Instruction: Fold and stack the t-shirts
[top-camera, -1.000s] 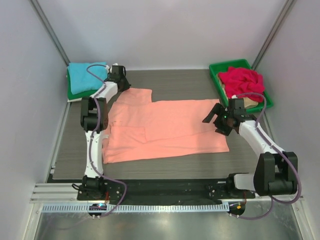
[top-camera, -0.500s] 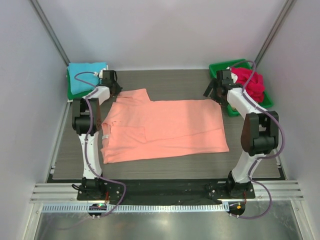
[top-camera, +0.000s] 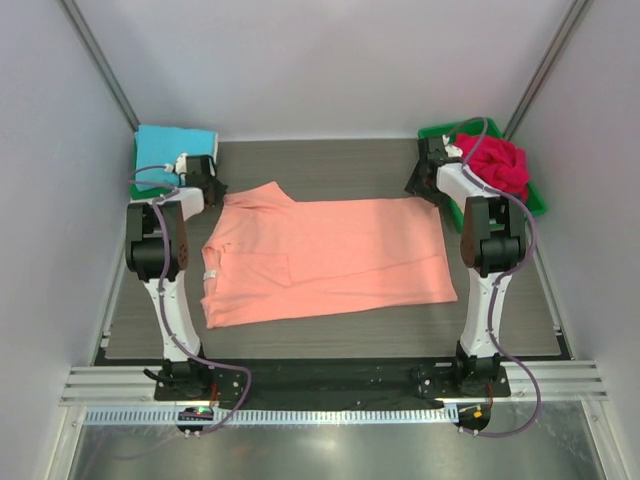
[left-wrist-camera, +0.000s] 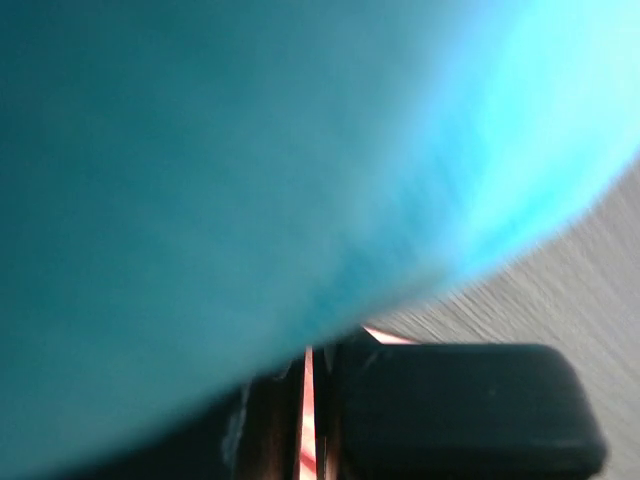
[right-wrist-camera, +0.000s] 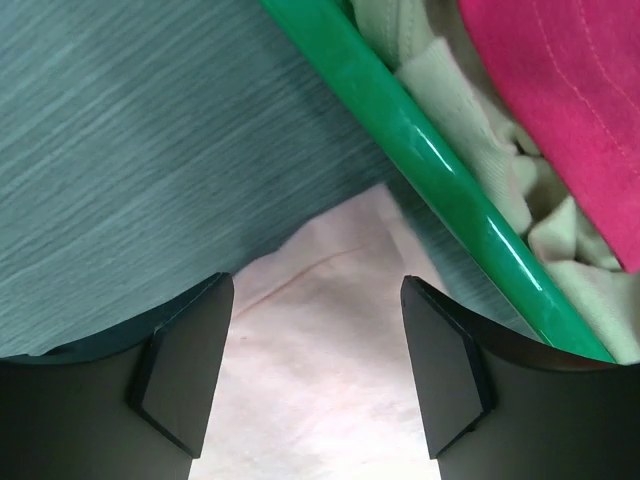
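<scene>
- We see the salmon-orange t-shirt (top-camera: 330, 255) spread flat on the middle of the table (top-camera: 330, 165), with its collar end toward the left arm.
- The left gripper (top-camera: 210, 190) sits low at the shirt's far left corner. Its wrist view is blurred and almost filled with turquoise. Only a dark finger (left-wrist-camera: 460, 410) and a thin salmon sliver beside it show, but the jaws are shut.
- The right gripper (right-wrist-camera: 312, 370) is at the shirt's far right corner with its jaws spread wide. The pale corner of the cloth lies between the two fingers, and we cannot tell if they touch it.
- The green tray (right-wrist-camera: 420, 150) is just beside that corner, holding a red t-shirt (top-camera: 495, 165) over a beige cloth (right-wrist-camera: 455, 100).
- The turquoise t-shirt (top-camera: 170, 148) lies folded at the far left corner of the table, close behind the left gripper.
</scene>
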